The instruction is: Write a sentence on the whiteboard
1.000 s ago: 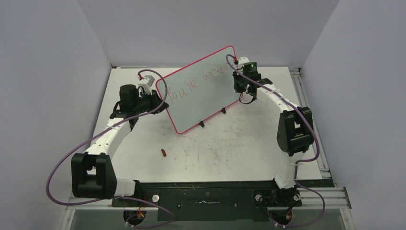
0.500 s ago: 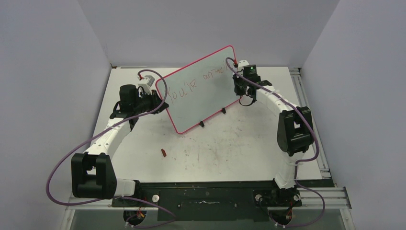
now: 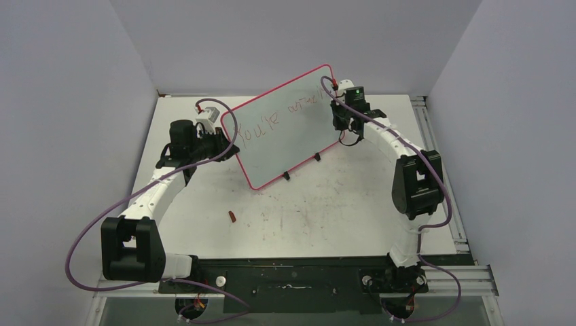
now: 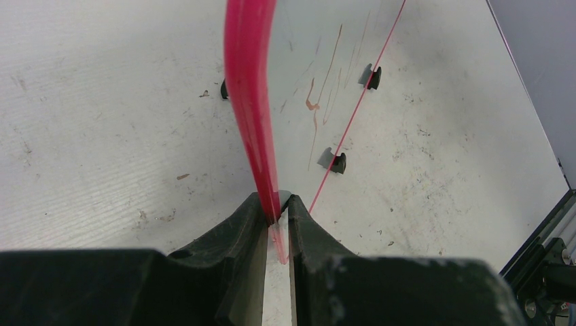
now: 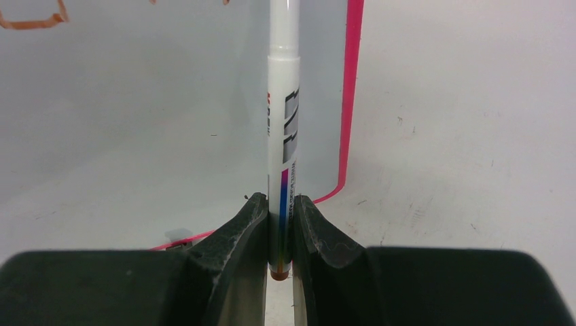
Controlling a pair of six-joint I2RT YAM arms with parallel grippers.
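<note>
1. Now, your right pincer is clenched on a white marker; in the right wrist view both fingers press the barrel near its rear end, and the barrel runs straight out ahead of the fingertips towards the whiteboard.
2. Just beyond that pincer lies the board's pale surface, with its pink-red rim passing close to the right of the marker. Whether the tip touches the surface you cannot tell, as it runs out of view.
3. Your left pincer is clenched on the whiteboard's rim; the left wrist view shows the pink edge pinched between the two dark fingers and rising away from them.
4. Out past the left pincer, two black clip feet sit along the board's lower edge on the table.
5. From above, the board stands tilted between your two pincers, the left one at its left edge and the right one near its lower right corner.
6. On the board, the sentence runs in thin reddish-brown letters between the two pincers, ending close to the right one.
7. Well away from both pincers, a small reddish object lies on the table nearer the arm bases.
</note>
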